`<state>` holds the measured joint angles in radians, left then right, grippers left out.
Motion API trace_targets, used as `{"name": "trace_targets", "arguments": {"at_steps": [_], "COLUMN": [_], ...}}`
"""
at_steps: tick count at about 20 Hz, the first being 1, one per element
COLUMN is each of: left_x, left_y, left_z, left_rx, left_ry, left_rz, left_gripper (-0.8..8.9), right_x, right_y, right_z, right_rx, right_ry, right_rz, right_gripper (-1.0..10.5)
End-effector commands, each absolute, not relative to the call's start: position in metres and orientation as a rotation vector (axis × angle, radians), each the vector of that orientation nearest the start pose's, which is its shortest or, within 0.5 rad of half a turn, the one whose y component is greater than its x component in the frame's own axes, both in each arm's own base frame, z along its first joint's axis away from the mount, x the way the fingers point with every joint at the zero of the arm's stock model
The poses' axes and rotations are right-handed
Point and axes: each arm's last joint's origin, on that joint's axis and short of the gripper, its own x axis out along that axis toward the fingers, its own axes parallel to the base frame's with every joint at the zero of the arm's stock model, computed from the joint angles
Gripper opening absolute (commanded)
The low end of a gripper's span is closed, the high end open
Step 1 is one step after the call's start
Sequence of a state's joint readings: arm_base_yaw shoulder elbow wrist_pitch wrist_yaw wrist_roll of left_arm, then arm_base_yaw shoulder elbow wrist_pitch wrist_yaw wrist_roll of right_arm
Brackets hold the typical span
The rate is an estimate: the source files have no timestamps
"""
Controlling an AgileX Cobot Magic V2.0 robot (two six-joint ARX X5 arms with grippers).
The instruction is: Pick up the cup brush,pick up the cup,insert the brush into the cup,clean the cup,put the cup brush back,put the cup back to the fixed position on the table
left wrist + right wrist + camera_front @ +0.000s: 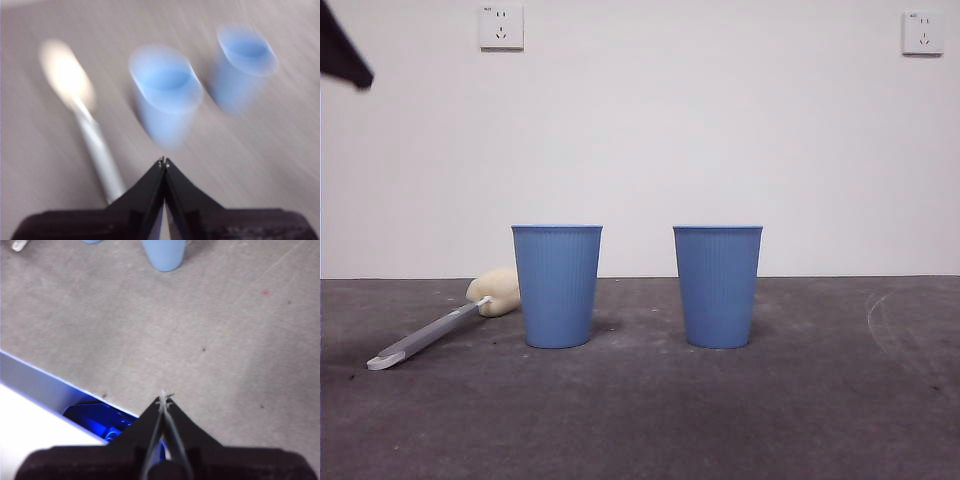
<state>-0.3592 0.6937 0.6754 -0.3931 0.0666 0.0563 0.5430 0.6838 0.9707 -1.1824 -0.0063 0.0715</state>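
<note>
Two identical blue ribbed cups stand upright on the dark grey table [650, 420]: one left of centre [557, 285], one right of centre [717, 286]. The cup brush [445, 325] lies flat left of the left cup, its cream sponge head [496, 291] close beside that cup, its grey handle pointing toward the front left. The left wrist view is blurred and shows the brush [82, 117] and both cups [166, 92] [245, 65] below my left gripper [163, 162], which is shut and empty above them. My right gripper [163, 399] is shut and empty over bare table, far from the cup [162, 252].
A black arm tip [342, 50] shows at the top left corner of the front view. Two wall sockets [501, 27] are on the white back wall. The right wrist view shows the table's front edge with a pale rail [45, 385] and a blue part [102, 420] below it.
</note>
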Motion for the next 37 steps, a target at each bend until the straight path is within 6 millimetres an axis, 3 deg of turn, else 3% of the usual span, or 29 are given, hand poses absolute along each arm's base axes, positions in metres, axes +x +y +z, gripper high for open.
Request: {"name": "trace_targets", "arguments": {"at_steps": [1, 3, 5, 7, 14, 18, 21, 37], "left_x": [0.140, 0.134, 0.125, 0.118, 0.103, 0.101, 0.097, 0.099], "left_y": [-0.043, -0.030, -0.018, -0.008, 0.002, 0.002, 0.002, 0.001], "left_z": [0.306, 0.311, 0.304, 0.285, 0.187, 0.158, 0.148, 0.145], "left_rx": [0.250, 0.235, 0.226, 0.223, 0.094, 0.041, 0.034, -0.021], "left_ry": [0.192, 0.064, 0.002, -0.008, 0.085, 0.112, 0.188, 0.239], "left_rz": [-0.302, -0.216, -0.127, -0.049, 0.038, 0.040, 0.038, -0.016], "left_gripper": [-0.04, -0.04, -0.04, -0.04, -0.04, -0.04, -0.04, -0.04], "right_x": [0.081, 0.081, 0.081, 0.081, 0.082, 0.082, 0.082, 0.082], "right_y": [0.049, 0.048, 0.048, 0.049, 0.049, 0.049, 0.049, 0.049], "right_z": [0.322, 0.322, 0.322, 0.322, 0.321, 0.321, 0.321, 0.321], "right_rx": [-0.174, -0.175, -0.176, -0.176, -0.179, -0.179, -0.179, -0.183], "right_ry": [0.887, 0.887, 0.886, 0.889, 0.897, 0.897, 0.897, 0.895], "right_rz": [0.467, 0.464, 0.463, 0.463, 0.462, 0.462, 0.462, 0.453], "right_gripper": [0.0, 0.0, 0.0, 0.0, 0.0, 0.0, 0.0, 0.0]}}
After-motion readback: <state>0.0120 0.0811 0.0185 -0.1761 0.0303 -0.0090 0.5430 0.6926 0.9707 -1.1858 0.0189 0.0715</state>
